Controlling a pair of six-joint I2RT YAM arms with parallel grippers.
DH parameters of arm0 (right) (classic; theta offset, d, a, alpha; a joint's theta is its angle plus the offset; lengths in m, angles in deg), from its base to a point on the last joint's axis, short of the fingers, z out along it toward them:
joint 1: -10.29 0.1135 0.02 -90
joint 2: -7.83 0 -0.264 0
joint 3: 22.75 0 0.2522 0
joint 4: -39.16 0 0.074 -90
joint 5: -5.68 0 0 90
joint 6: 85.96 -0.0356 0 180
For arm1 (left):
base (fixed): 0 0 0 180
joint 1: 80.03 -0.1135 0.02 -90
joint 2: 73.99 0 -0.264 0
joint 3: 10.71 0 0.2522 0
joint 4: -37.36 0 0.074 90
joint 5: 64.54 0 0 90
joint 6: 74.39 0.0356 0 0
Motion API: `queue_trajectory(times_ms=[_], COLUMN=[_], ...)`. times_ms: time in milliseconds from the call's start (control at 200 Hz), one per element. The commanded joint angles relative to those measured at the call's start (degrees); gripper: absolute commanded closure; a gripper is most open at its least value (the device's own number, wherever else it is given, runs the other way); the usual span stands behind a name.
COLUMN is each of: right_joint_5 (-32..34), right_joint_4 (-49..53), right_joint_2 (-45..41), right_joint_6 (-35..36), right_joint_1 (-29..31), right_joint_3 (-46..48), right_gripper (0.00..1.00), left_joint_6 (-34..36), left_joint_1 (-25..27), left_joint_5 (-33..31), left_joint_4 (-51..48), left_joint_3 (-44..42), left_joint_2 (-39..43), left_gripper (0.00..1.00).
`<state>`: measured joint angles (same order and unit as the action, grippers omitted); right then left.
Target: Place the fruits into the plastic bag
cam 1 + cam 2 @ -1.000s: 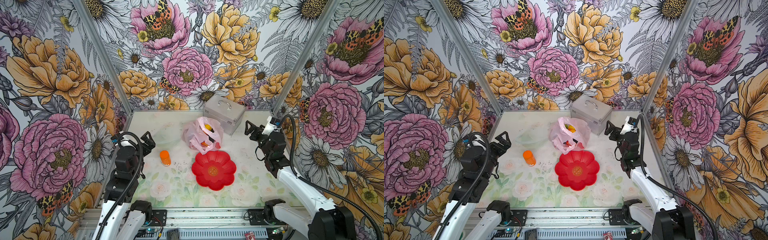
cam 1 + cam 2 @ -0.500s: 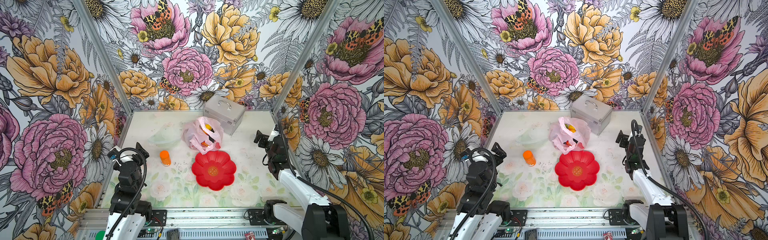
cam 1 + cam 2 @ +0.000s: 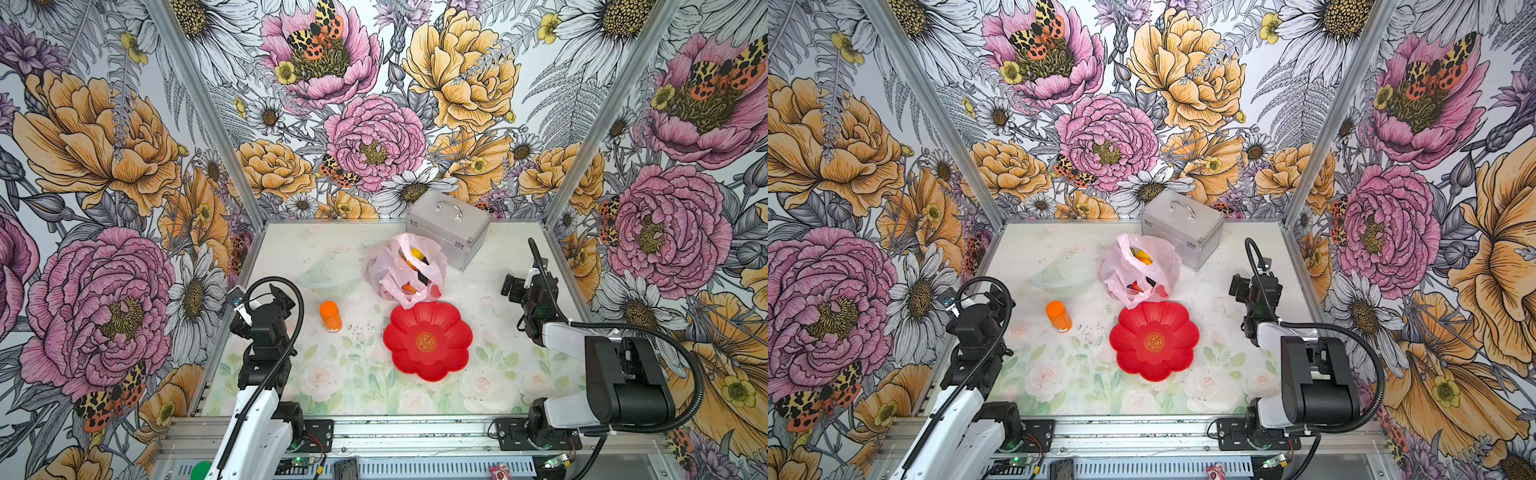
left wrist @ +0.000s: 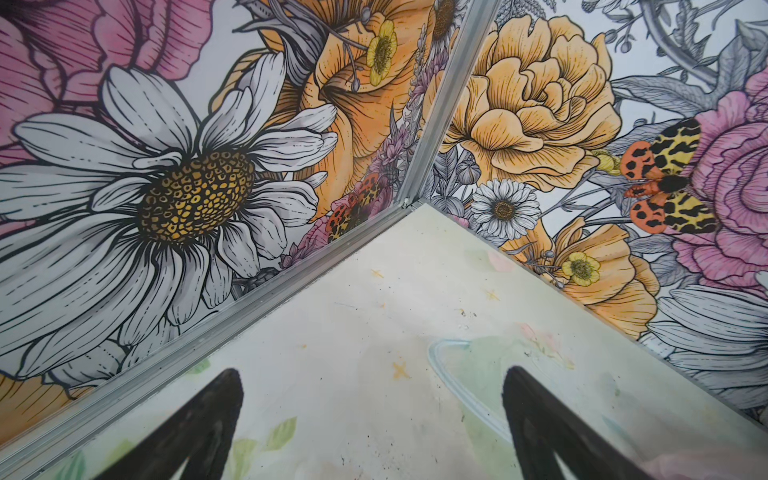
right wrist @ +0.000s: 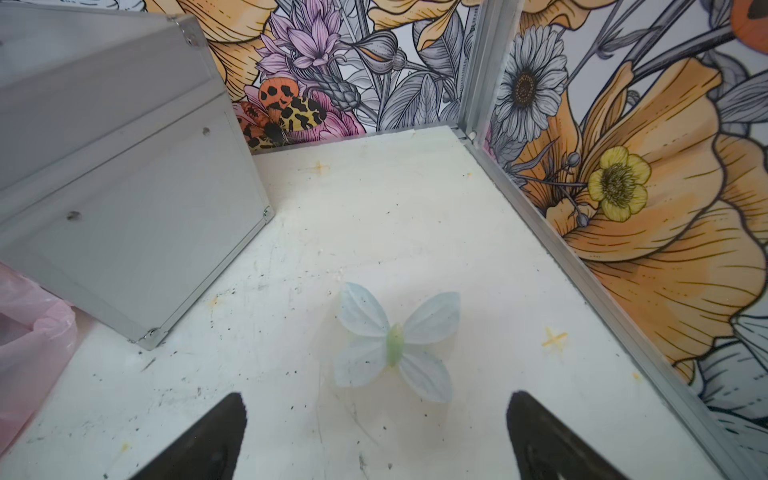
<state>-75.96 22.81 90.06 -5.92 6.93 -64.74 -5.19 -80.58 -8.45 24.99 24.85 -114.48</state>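
left end effector: fingers spread fully wide, holding nothing, only bare counter between them.
left arm position: at the left edge of the counter, well apart from the plastic bag.
right end effector: fingers spread fully wide, holding nothing, above a pale blue butterfly print on the counter.
right arm position: at the right edge of the counter, near the silver case, not touching it.
plastic bag: pink, crumpled, mouth open upward; sits mid-counter toward the back, just in front of the silver case; its near edge reaches the far rim of the red plate.
fruits: yellow, orange and dark pieces visible inside the bag in both top views; individual types cannot be told.
orange bottle: upright, left of the red plate, apart from it.
pale green and blue print on the counter: just left of the bag, behind the bottle.
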Motion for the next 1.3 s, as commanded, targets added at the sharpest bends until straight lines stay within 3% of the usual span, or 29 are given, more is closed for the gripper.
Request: queue_trajectory(times_ms=[0, 415, 525, 805, 996, 1246, 1296], right_joint_5=[-0.73, -7.46, -7.57, -7.05, -6.50, -6.13, -6.08], right_joint_4=[-4.93, -14.44, -21.19, -20.06, -19.86, -19.77, -19.75], right_joint_2=[0.79, 4.34, 5.89, 5.74, 5.73, 5.74, 5.74], right_joint_6=[1.20, 4.15, 4.32, 4.11, 4.27, 4.36, 4.34], right_joint_1=[-0.23, 0.07, 0.11, 0.16, 0.52, 0.70, 0.70], right_joint_3=[0.43, 3.66, 6.48, 6.14, 5.99, 6.02, 6.00], right_gripper=[0.00, 0.00, 0.01, 0.00, 0.01, 0.00, 0.00], left_joint_6=[1.44, 5.56, 6.59, 12.23, 20.99, 18.11, 18.08], left_joint_1=[-1.10, -2.87, -2.89, 0.47, 4.20, -0.23, -0.46], left_joint_5=[2.60, 5.59, 5.98, 8.87, 14.76, 20.71, 21.52], left_joint_4=[10.18, 31.61, 34.38, 39.33, 41.73, 58.20, 57.80], left_joint_3=[-1.44, -1.98, -2.73, -2.88, 1.10, -3.11, -3.34], left_joint_2=[-4.92, -27.54, -29.88, -33.26, -39.64, -48.49, -47.93], left_gripper=[0.01, 0.01, 0.01, 0.01, 0.01, 0.01, 0.01])
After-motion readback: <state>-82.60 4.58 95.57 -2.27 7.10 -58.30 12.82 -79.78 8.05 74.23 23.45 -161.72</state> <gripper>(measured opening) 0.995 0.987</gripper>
